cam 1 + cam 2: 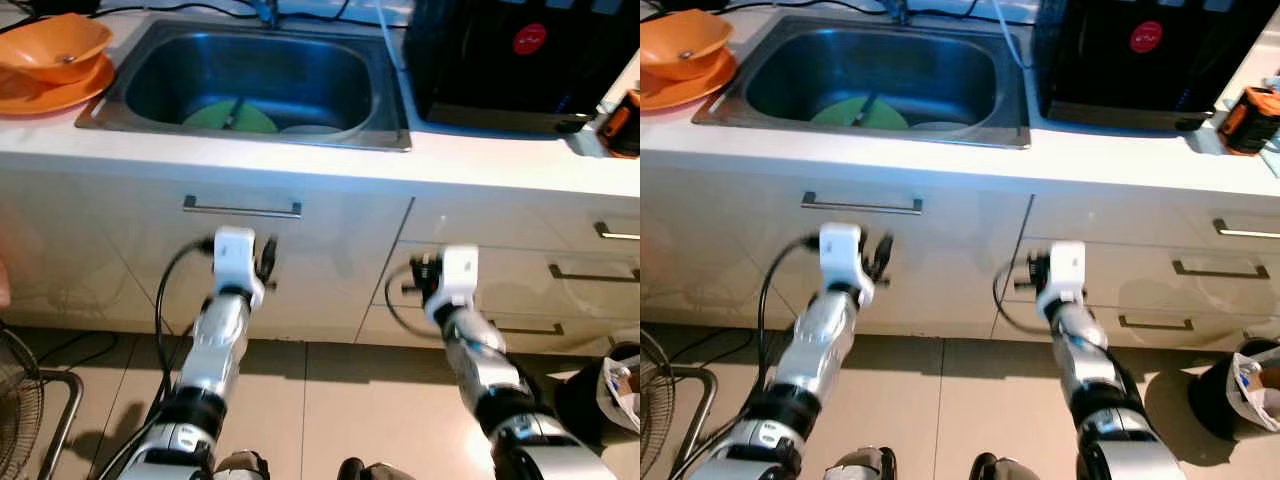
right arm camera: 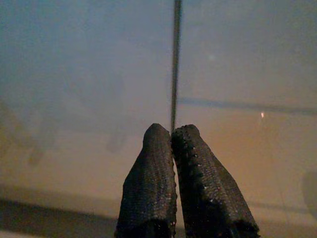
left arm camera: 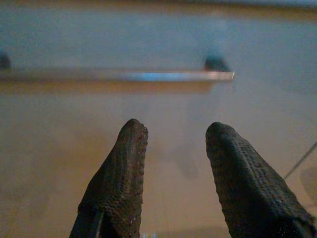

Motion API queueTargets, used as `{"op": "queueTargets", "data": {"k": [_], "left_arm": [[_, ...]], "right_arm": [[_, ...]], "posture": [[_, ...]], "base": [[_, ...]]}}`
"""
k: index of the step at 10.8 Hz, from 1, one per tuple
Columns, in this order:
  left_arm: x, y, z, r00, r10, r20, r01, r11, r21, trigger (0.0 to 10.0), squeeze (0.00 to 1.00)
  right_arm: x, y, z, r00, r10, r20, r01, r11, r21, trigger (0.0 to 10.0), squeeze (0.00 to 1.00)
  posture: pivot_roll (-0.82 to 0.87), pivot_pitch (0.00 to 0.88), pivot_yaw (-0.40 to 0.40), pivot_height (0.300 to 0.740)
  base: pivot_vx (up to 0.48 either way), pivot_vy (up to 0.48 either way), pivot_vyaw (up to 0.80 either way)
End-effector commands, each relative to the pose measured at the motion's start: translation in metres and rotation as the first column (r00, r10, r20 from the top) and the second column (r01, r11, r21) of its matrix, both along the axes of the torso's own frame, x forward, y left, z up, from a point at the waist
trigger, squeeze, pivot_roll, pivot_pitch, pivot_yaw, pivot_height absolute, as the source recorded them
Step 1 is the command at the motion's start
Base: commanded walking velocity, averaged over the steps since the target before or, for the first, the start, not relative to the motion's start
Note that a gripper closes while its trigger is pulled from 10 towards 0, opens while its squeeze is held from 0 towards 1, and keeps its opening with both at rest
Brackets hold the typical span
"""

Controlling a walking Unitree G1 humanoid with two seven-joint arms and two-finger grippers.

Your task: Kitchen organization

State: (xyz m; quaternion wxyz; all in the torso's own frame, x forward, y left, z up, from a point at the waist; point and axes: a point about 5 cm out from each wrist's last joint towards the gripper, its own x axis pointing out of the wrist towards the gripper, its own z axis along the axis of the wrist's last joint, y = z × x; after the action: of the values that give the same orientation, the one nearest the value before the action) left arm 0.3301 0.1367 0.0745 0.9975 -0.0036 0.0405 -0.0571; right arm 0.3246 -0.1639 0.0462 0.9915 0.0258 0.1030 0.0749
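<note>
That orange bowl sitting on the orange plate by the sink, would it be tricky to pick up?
The orange bowl looks like thin, glossy plastic, so it is probably light and stiff, yet a little slippery for a claw. It rests loose on the orange plate, so a push might slide it, or shift both together. It sits wide and low, so tipping seems unlikely.

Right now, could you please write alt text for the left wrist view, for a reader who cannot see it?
The left gripper, its two black textured fingers apart, points at a pale cabinet front, close below a horizontal metal bar handle. Nothing is between the fingers, and they do not touch the handle.
</note>
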Motion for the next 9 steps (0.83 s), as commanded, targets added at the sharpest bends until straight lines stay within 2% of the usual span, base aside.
{"op": "queueTargets", "data": {"k": [1, 2, 3, 4, 5, 7, 9], "left_arm": [[-0.004, 0.004, -0.009, 0.999, 0.016, -0.029, -0.015, 1.0, 0.027, 10.0, 0.0], [-0.016, 0.012, -0.036, 0.99, 0.015, -0.138, 0.002, 0.993, 0.119, 10.0, 0.0], [-0.034, 0.021, -0.064, 0.966, 0.015, -0.258, 0.05, 0.968, 0.244, 10.0, 0.0], [-0.047, 0.028, -0.079, 0.945, 0.04, -0.325, 0.04, 0.971, 0.237, 10.0, 0.0], [-0.062, 0.035, -0.095, 0.917, 0.073, -0.393, 0.024, 0.972, 0.235, 10.0, 0.0], [-0.089, 0.045, -0.118, 0.857, 0.131, -0.498, -0.019, 0.974, 0.224, 10.0, 0.0], [-0.124, 0.052, -0.142, 0.77, 0.171, -0.615, -0.034, 0.973, 0.228, 10.0, 0.0]], "right_arm": [[-0.005, -0.005, -0.007, 1.0, 0.003, -0.027, -0.003, 1.0, -0.021, 10.0, 0.0], [-0.014, -0.009, -0.021, 0.996, -0.004, -0.092, 0.0, 0.999, -0.038, 10.0, 0.0], [-0.025, -0.012, -0.035, 0.988, -0.001, -0.154, -0.008, 0.999, -0.054, 10.0, 0.0], [-0.035, -0.015, -0.046, 0.977, 0.0, -0.213, -0.015, 0.998, -0.066, 10.0, 0.0], [-0.051, -0.02, -0.063, 0.953, -0.002, -0.303, -0.03, 0.995, -0.1, 10.0, 0.0], [-0.08, -0.023, -0.088, 0.903, 0.01, -0.429, -0.063, 0.992, -0.11, 10.0, 0.0], [-0.11, -0.029, -0.109, 0.842, -0.025, -0.539, -0.043, 0.993, -0.112, 10.0, 0.0]], "posture": [[0.06, 0.133, -0.063, 0.74], [0.06, 0.134, -0.062, 0.74], [0.05, 0.136, -0.062, 0.74], [0.05, 0.14, -0.065, 0.74], [0.06, 0.143, -0.067, 0.74], [0.06, 0.148, -0.071, 0.74], [0.05, 0.153, -0.073, 0.74]], "base": [[0.0, 0.0, 0.0], [0.0, 0.0, 0.0], [0.0, 0.0, 0.0], [0.0, 0.0, 0.0], [0.0, 0.0, 0.0], [0.0, 0.0, 0.0], [0.0, 0.0, 0.0]]}}
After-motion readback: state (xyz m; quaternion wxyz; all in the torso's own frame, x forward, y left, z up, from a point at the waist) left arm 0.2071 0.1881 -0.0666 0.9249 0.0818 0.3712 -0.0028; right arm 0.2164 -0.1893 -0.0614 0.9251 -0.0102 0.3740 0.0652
